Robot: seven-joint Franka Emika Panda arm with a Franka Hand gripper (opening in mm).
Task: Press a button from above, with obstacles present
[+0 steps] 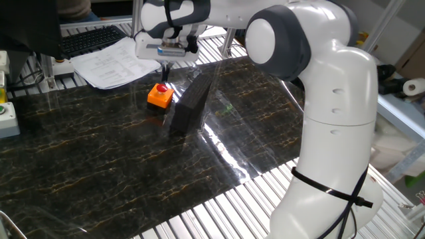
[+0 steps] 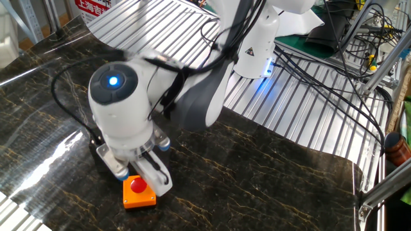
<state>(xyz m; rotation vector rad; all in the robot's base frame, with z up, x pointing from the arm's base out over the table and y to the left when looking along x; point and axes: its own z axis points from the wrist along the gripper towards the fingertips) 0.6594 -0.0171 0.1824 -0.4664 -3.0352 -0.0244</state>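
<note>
One fixed view, slab (image 1: 191, 101) beside button (image 1: 161, 89)

The table (image 1: 99, 159) is topped with a dark, glossy marble-patterned sheet with orange-brown veins, laid over a bed of ribbed metal slats that shows bare along the near and far edges. On the sheet sits the small orange box (image 1: 159, 98) carrying the red button (image 1: 161, 88), and just beside it, apart from it, the dark slab (image 1: 190, 101) stands on its long edge. At the far left edge a grey box (image 1: 6, 116) with a green button rests near loose papers (image 1: 109, 61) and a keyboard (image 1: 89, 38).
</note>
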